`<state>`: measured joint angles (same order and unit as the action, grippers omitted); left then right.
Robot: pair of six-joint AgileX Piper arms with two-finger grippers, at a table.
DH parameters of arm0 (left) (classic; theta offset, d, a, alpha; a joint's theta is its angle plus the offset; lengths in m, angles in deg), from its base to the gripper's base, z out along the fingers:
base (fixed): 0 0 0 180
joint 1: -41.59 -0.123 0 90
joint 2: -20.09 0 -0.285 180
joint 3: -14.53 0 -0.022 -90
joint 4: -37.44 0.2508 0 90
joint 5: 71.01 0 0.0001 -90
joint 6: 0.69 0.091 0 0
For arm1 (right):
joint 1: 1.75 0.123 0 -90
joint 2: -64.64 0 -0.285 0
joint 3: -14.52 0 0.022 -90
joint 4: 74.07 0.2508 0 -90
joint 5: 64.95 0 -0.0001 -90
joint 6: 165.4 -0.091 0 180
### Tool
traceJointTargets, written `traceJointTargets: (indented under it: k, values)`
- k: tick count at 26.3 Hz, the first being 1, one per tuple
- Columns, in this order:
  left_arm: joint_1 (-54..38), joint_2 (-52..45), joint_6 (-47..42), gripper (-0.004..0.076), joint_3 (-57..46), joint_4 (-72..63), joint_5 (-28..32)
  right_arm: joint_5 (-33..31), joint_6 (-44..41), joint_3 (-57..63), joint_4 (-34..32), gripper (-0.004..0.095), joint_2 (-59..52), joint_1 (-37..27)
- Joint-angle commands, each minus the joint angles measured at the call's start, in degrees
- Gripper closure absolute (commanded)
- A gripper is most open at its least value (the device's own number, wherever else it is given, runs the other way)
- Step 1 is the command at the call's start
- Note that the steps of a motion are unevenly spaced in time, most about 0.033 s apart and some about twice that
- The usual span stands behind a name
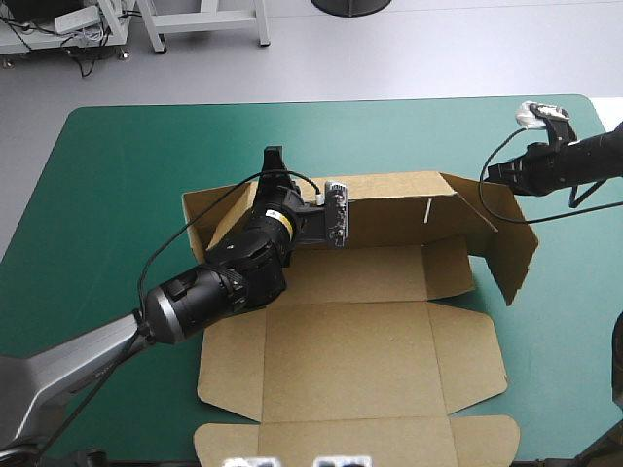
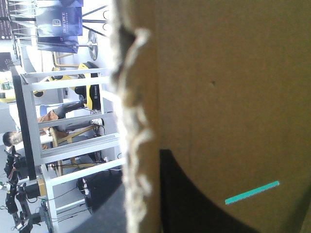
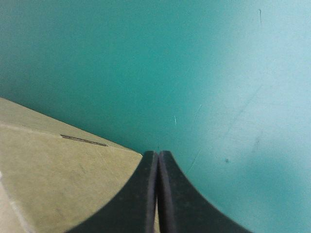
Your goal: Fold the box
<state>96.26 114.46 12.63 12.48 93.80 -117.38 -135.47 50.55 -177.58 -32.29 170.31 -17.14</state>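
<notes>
The brown box lies in the middle of the table, its near panels and flaps flat, its far wall and right wall raised. My left gripper is at the far wall's left end, with the arm stretched across the box's left part. In the left wrist view the board stands edge-on at the gripper; one black finger lies against its face and the other is hidden. My right gripper is shut at the top edge of the right wall. The right wrist view shows that board beside the shut gripper, not between the fingers.
The teal-green cover shows bare on every side of the box but the near one, widest along the far edge and at the left. The box's nearest flap reaches the table's front edge.
</notes>
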Motion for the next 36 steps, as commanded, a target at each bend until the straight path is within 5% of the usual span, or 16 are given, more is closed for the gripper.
traceJointTargets:
  k: [1,36]
  values:
    - [0.20,-2.58,-1.67,0.0734,1.65,3.28,1.43,-1.39,1.21,-0.58,3.14,0.0926,-4.72,-0.13]
    - [0.20,-2.58,-3.05,0.0734,1.65,1.12,1.72,0.55,27.45,24.73,11.64,0.0901,-15.42,-0.03]
